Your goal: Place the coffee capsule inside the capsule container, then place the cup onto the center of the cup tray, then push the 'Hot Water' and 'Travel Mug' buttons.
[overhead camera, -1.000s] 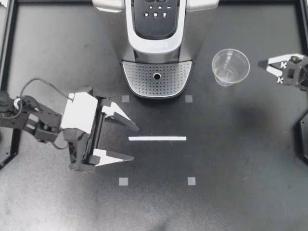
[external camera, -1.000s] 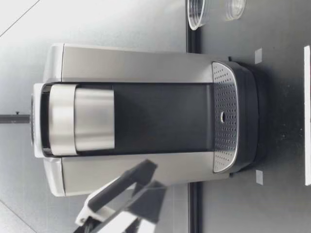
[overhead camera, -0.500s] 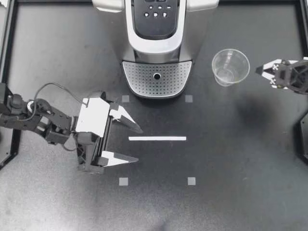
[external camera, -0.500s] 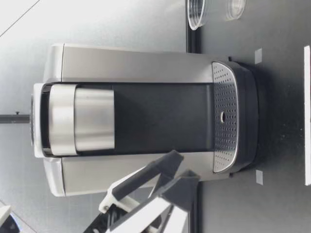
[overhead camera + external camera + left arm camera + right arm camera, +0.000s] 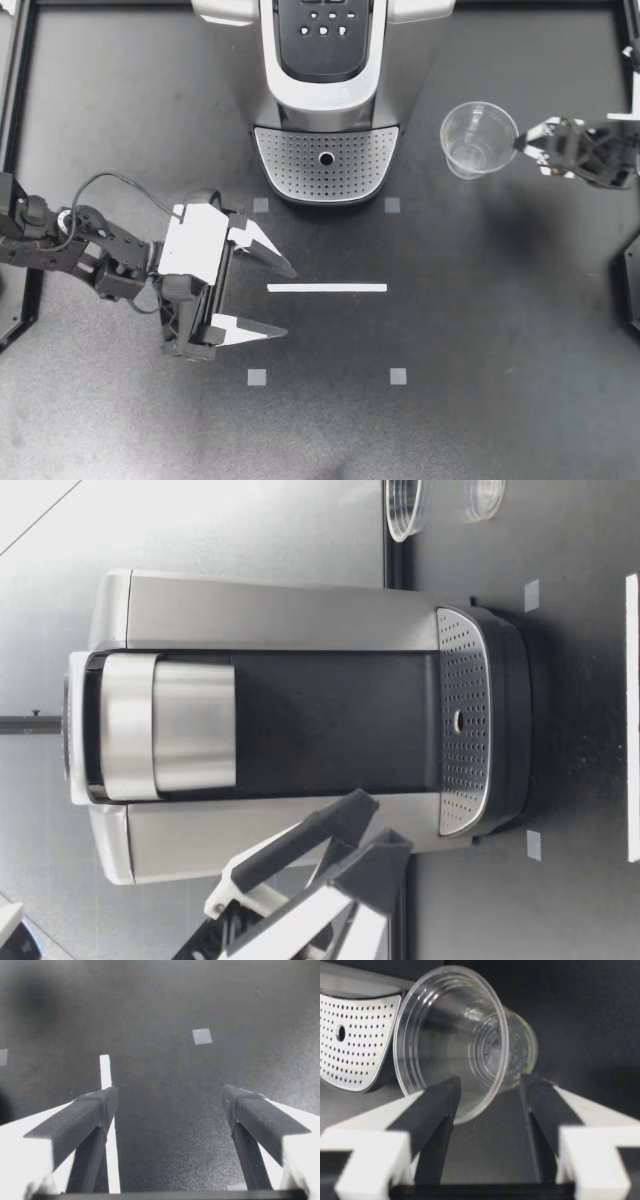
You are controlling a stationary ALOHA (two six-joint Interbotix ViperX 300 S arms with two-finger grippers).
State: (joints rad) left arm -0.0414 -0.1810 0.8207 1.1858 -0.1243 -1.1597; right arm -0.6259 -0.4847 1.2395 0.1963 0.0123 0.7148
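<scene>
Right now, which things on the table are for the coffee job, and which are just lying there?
For the job: clear plastic cup, cup tray, coffee machine, its buttons, my right gripper by the cup.
Just lying there: white tape strip, grey tape squares.

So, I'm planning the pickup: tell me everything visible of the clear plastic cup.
The clear plastic cup is a tapered, thin-walled tumbler with a rolled rim, seemingly empty. It stands upright, mouth up, on the black table, beside the coffee machine's perforated cup tray, not on it. My right tool sits open at its rim; contact is unclear.
</scene>
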